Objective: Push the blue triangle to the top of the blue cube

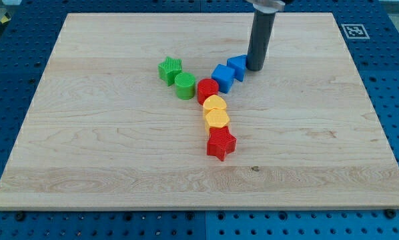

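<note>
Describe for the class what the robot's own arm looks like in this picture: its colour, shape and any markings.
Only the arm's end shows: a straight, smooth, dark grey cylindrical rod coming down from a lighter grey, shiny collar at the view's top edge. My tip is flat-ended and plain. No cables, labels or markings are visible on it.

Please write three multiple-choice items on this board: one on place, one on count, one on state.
1. My tip is where?
A. beside the blue blocks, on the view's right
B. by the red star
C. beside the green star

2. How many yellow blocks?
A. one
B. two
C. four

3. The two blue blocks are:
A. far apart
B. stacked
C. side by side, apparently touching

Key: A, it stands right of the smaller blue block; B, two yellow blocks; C, the blue cube adjoins its neighbour.
</note>
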